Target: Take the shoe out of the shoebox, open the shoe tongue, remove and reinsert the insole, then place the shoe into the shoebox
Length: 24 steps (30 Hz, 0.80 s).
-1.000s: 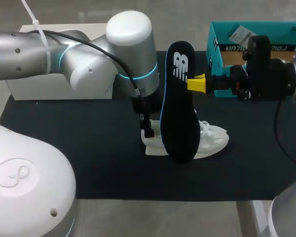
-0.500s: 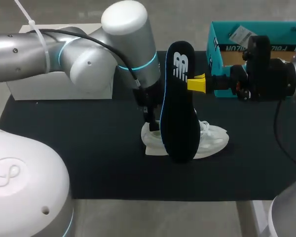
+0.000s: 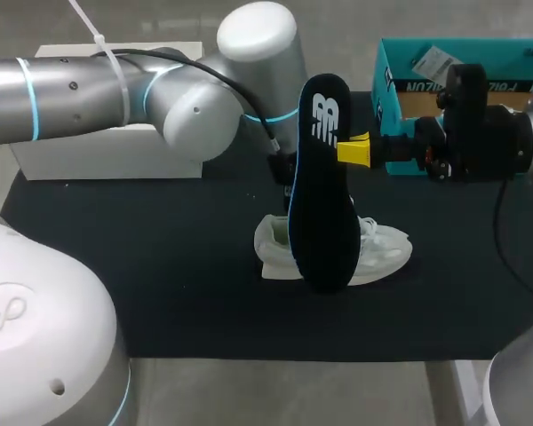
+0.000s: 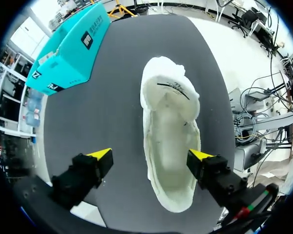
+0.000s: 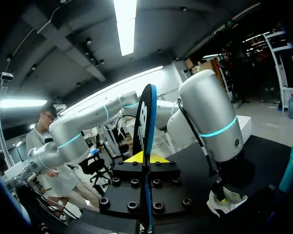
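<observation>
As the insole (image 3: 324, 177) is hanging upright over the shoe (image 4: 171, 131), step: reinsertion is likely starting.
Right tool (image 3: 355, 149): clamping the insole's edge.
Left tool (image 4: 150, 157): gaping wide, empty, hovering above the shoe on the desk (image 3: 160, 293).
Next: lowering the insole into the shoe.

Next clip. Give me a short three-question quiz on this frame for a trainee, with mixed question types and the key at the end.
1. True or false: the black insole sits inside the white shoe.
2. The left gripper is: A) shut on the shoe; B) open above the shoe; C) shut on the insole.
3. Fill in: the shoe lies on the black mat, ___ the teal shoebox.
Key: 1 false, the right gripper holds the insole upright over the shoe. 2 B. 3 outside.
</observation>
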Each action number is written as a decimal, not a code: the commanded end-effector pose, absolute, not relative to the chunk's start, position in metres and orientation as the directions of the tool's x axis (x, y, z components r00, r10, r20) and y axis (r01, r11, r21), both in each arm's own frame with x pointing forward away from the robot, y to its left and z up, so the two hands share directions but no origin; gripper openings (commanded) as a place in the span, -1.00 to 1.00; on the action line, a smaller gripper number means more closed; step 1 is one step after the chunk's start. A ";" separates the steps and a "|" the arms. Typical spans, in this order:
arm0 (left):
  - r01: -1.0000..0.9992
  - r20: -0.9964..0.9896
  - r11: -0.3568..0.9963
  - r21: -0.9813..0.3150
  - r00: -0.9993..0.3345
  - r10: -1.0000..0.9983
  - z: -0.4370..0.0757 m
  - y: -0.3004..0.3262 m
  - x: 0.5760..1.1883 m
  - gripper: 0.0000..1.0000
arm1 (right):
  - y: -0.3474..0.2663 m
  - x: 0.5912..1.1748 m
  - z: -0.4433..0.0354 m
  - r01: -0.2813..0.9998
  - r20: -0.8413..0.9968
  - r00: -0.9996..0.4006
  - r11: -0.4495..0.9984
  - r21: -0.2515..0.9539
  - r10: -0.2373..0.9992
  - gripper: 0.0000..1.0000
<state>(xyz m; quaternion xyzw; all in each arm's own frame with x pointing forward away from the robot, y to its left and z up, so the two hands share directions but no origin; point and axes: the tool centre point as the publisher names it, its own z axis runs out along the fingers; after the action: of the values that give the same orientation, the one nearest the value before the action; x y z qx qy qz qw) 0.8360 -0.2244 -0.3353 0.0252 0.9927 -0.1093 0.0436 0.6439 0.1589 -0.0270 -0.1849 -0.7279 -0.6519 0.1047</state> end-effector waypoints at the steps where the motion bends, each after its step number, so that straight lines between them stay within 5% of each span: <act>1: 0.050 -0.083 0.976 -0.214 -0.996 0.033 -0.358 -0.240 0.847 1.00 | 0.160 0.644 -0.028 0.406 0.394 -0.909 0.081 0.910 0.134 -1.00; 8: 0.028 -0.070 0.978 -0.209 -0.997 0.014 -0.368 -0.245 0.857 0.98 | 0.160 0.644 -0.028 0.406 0.394 -0.909 0.081 0.910 0.134 -1.00; 11: 0.030 -0.068 0.978 -0.205 -0.998 0.016 -0.371 -0.249 0.859 0.64 | 0.160 0.644 -0.028 0.406 0.394 -0.909 0.081 0.910 0.134 -1.00; 13: 0.034 -0.065 0.979 -0.202 -0.998 0.021 -0.373 -0.251 0.859 0.06 | 0.160 0.644 -0.028 0.406 0.394 -0.909 0.081 0.910 0.134 -1.00; 16: 0.038 -0.059 0.978 -0.204 -0.998 0.026 -0.377 -0.253 0.858 -0.23 | 0.160 0.644 -0.028 0.406 0.394 -0.909 0.081 0.910 0.134 -1.00; 19: 0.045 -0.051 0.977 -0.207 -0.998 0.036 -0.380 -0.256 0.855 -0.88 | 0.160 0.644 -0.028 0.406 0.394 -0.909 0.081 0.910 0.134 -1.00; 24: 0.057 -0.037 0.977 -0.205 -0.998 0.050 -0.388 -0.258 0.845 -1.00 | 0.160 0.644 -0.028 0.406 0.394 -0.909 0.081 0.910 0.134 -1.00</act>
<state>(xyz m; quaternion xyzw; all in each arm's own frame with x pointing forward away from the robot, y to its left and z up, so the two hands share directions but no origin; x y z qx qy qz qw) 0.8458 -0.2560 -0.3818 0.0263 0.9943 -0.1022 0.0173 0.6439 0.1588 -0.0270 -0.1850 -0.7279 -0.6519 0.1046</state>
